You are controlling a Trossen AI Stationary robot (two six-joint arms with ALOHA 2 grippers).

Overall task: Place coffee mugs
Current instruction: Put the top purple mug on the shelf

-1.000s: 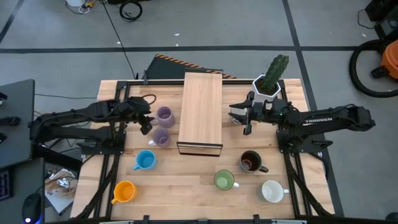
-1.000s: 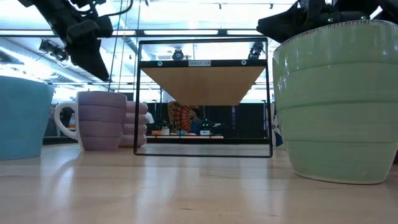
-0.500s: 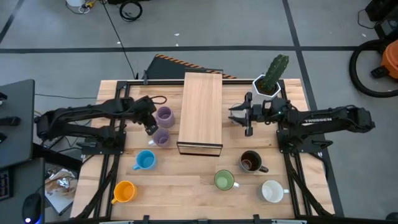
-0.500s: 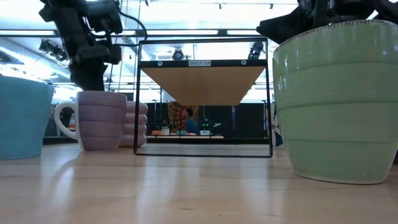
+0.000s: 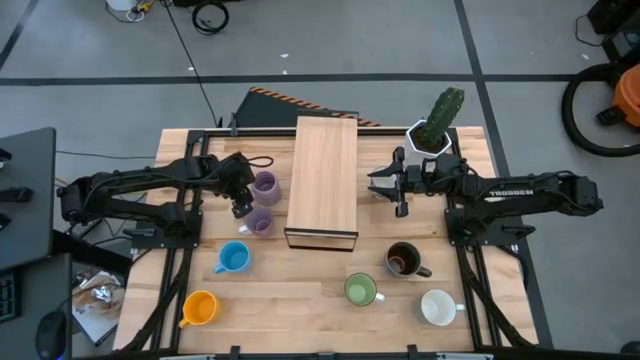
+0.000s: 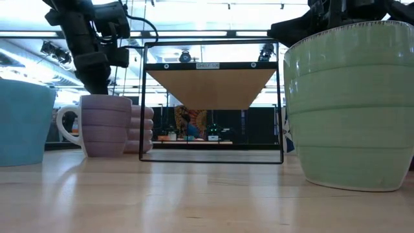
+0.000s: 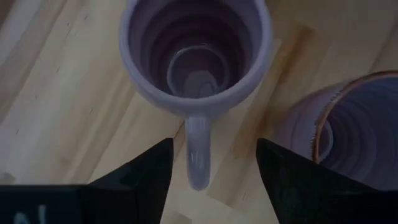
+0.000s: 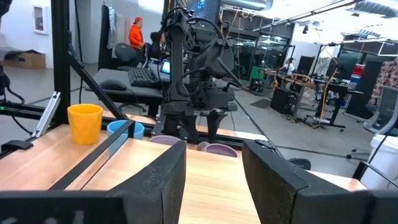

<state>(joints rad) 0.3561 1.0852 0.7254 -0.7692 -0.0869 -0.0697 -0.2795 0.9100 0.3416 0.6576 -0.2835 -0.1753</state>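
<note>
Table [image 5: 300, 305]: wooden top carrying everything, both arms reaching in from its sides.
Shelf [image 5: 323, 180]: a wood-topped rack on a thin dark frame, standing mid-table between the two arms; nothing sits on its top board.
Right arm: waits level with the shelf's far half, its right gripper [image 5: 384, 188] near the shelf's edge and holding nothing; the fingers stand apart in the wrist view.
Left arm: the left gripper [image 7: 211, 163] hangs over the farther lilac mug, jaws spread wide, one finger on each side of the mug's handle [image 7: 198, 155] and apparently touching neither side (no grip yet, as far as I can judge).
Second lilac mug [image 7: 348, 127]: just beside the first, towards the front.
Other mugs: blue mug [image 5: 232, 258] and orange mug [image 5: 199, 308] on the left side near the front; brown mug [image 5: 404, 260], green mug [image 5: 361, 291] and white mug [image 5: 437, 307] on the right side. All stand on the table, none on the shelf.
Planter [image 5: 430, 135]: white, with a cactus, at the far right corner (not part of the job).
Risk, grip: the handle is a thin loop; closing off-centre could make the mug swing or slip once lifted.
Risk, neighbour: the outer finger stands close to the second lilac mug, so a descent or sideways drift could nudge it.
Risk, placement: I would expect a mug hanging by its handle to tilt, and a tilted mug may catch the shelf's frame.
</note>
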